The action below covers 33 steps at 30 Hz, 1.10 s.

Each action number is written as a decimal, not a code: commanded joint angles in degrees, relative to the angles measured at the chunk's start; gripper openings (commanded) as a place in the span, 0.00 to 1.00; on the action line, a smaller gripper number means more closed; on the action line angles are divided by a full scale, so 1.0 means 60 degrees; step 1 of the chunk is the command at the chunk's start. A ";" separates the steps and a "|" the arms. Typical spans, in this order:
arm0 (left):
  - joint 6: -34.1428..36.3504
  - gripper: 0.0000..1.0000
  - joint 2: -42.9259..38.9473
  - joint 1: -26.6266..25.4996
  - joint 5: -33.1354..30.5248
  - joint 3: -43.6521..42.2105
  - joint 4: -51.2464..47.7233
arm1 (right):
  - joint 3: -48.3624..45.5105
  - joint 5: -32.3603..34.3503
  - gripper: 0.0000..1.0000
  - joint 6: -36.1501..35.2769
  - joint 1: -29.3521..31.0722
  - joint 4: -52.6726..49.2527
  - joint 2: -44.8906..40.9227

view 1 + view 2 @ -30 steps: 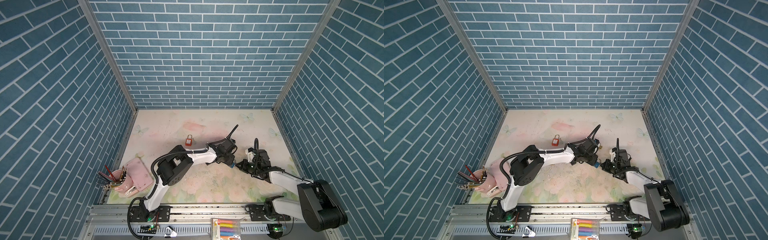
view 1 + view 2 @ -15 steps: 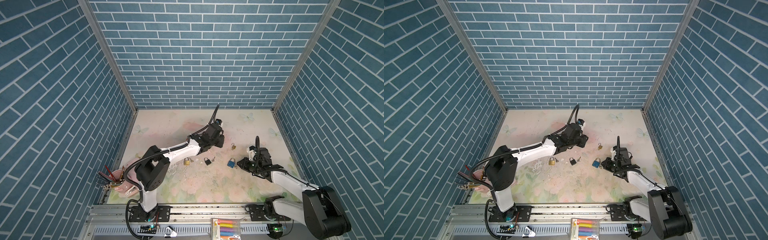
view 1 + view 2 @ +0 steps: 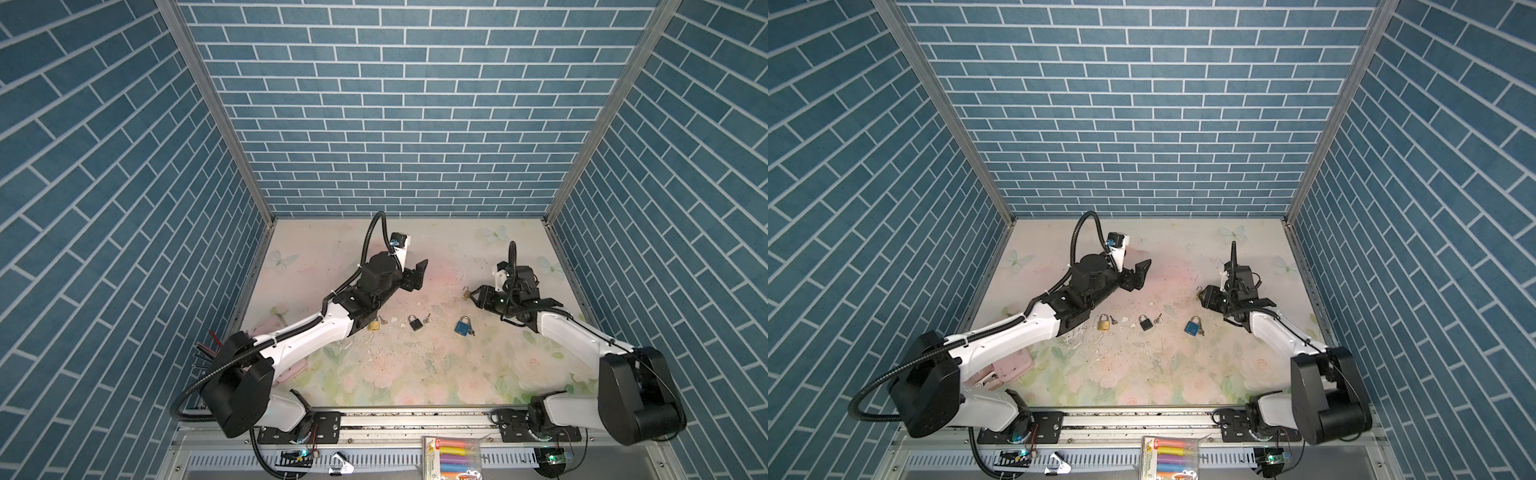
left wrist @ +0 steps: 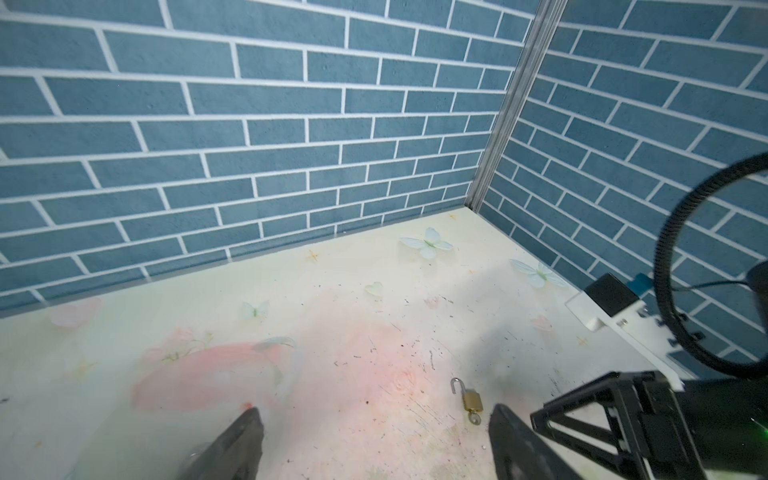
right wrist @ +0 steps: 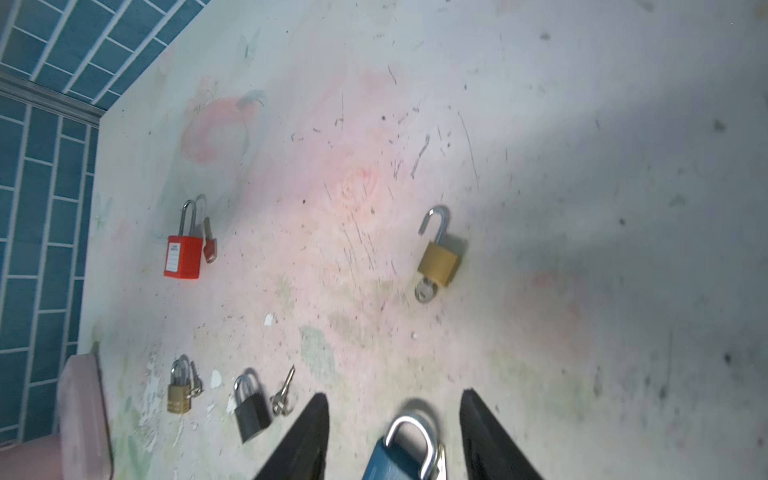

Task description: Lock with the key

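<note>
A small brass padlock (image 5: 438, 262) lies on the table with its shackle swung open and a key (image 5: 424, 291) in its base. It also shows in the left wrist view (image 4: 472, 401) and, tiny, in both top views (image 3: 468, 294) (image 3: 1201, 294). My right gripper (image 5: 394, 395) is open just beside it (image 3: 478, 297), holding nothing. A blue padlock (image 5: 399, 457) lies on the table below the right jaws. My left gripper (image 4: 374, 415) is wide open and empty, raised over the back middle of the table (image 3: 419, 274).
A black padlock (image 3: 413, 322) with a loose key (image 3: 426, 319) and a shut brass padlock (image 3: 373, 325) lie in a row with the blue padlock (image 3: 462, 325). A red padlock (image 5: 183, 253) lies farther back. A pink pencil case (image 3: 1013, 365) sits front left.
The two grippers were shut and close together mid-table. The left one has swung back and left and opened wide. The right one has opened, and the brass padlock lies free.
</note>
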 commanded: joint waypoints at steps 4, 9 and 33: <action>0.0136 0.86 -0.1018 0.0162 0.0011 -0.0989 0.0426 | 0.1843 0.0288 0.58 -0.0568 -0.0050 -0.0342 0.2317; -0.0239 0.86 -0.1544 0.0206 -0.0328 -0.1836 0.0681 | 0.2665 -0.0035 0.58 -0.0297 -0.0025 -0.0478 0.3530; -0.0479 0.86 -0.0979 0.0498 0.0994 -0.1096 -0.0404 | 0.2461 0.0479 0.58 0.0401 0.1293 0.0510 0.4389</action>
